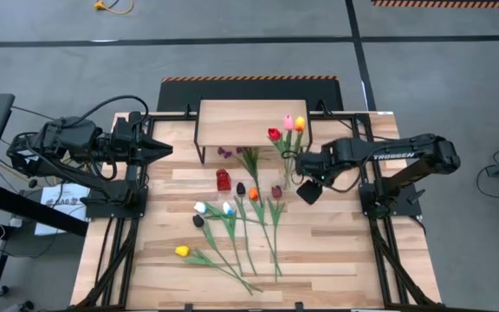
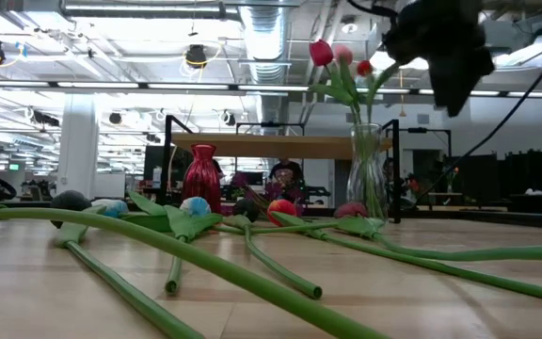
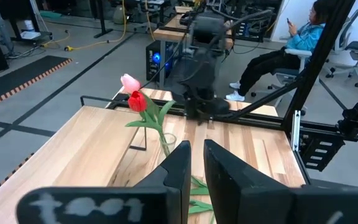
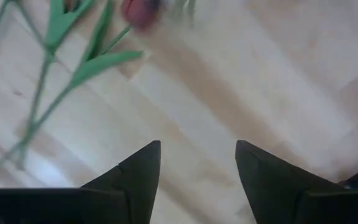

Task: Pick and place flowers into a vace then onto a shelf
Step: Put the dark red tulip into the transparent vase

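We take the clear vase [image 1: 289, 165] as our landmark. It stands on the table [image 1: 336, 260] just off the shelf's [image 1: 239, 124] front right corner, and it holds three tulips [image 1: 288, 127] with red, pink and yellow heads rising above its rim; in the low view [image 2: 366, 175] we see the stems fanning out of the glass.

The right gripper [image 1: 308, 188] hangs just right of the vase, above the table, its fingers [image 4: 138, 169] spread and holding nothing; bare planks show between them in its wrist view.

Left of the vase, in front of the shelf, stands a small red vase [image 1: 223, 179], and beyond it lies a purple sprig [image 1: 224, 152].

In front of the vase the remaining flowers [image 1: 249, 221] lie loose on the table: maroon [image 1: 276, 191], orange [image 1: 254, 194] and dark heads nearest, white [image 1: 200, 208] and blue-tinged ones farther left, and a yellow one [image 1: 181, 251] farthest away, their green stems fanning toward the table's front edge.

The left gripper [image 1: 165, 149] waits well to the left of the vase, at the table's left edge, fingers [image 3: 178, 168] pressed nearly together and empty.

A seated person [image 3: 291, 43] shows in the room beyond the vase in the left wrist view.
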You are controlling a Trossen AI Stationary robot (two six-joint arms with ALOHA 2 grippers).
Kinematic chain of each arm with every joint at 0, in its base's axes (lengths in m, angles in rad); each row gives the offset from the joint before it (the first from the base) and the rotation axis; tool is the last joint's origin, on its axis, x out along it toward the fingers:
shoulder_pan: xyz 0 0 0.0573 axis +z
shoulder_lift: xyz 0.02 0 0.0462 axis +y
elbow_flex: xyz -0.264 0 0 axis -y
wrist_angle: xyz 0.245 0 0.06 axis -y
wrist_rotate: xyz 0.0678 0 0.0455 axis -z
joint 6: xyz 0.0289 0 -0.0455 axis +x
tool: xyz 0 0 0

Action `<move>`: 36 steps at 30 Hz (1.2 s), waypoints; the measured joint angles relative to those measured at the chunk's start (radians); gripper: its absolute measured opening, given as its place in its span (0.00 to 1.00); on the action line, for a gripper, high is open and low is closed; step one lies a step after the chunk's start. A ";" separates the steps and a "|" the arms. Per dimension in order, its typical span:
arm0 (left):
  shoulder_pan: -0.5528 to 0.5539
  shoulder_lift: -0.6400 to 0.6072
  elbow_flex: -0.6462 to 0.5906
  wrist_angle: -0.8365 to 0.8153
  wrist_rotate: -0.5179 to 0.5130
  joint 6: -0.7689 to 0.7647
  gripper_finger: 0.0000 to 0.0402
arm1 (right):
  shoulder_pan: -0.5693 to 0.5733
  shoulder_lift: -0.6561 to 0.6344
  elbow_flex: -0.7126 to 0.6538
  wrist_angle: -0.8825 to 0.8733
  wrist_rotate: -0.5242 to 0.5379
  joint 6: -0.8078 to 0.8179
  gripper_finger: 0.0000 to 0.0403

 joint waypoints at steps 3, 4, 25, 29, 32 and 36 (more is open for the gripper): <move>0.000 0.000 0.000 -0.003 0.003 0.001 0.08 | 0.085 0.000 0.000 0.026 0.005 0.169 0.48; 0.000 0.000 0.000 -0.006 0.014 0.002 0.08 | 0.115 0.000 0.000 0.045 0.017 0.234 0.48; 0.000 -0.097 0.001 -0.049 0.204 0.140 0.08 | 0.526 0.372 0.000 0.598 0.292 1.082 0.42; 0.000 -0.129 0.001 -0.050 0.204 0.141 0.08 | 0.541 0.481 0.000 0.770 0.292 1.139 0.42; 0.000 -0.146 0.001 -0.049 0.204 0.141 0.08 | 0.542 0.558 0.000 0.836 0.285 1.186 0.41; 0.000 -0.158 0.001 -0.050 0.206 0.136 0.08 | 0.544 0.613 0.004 0.859 0.283 1.253 0.39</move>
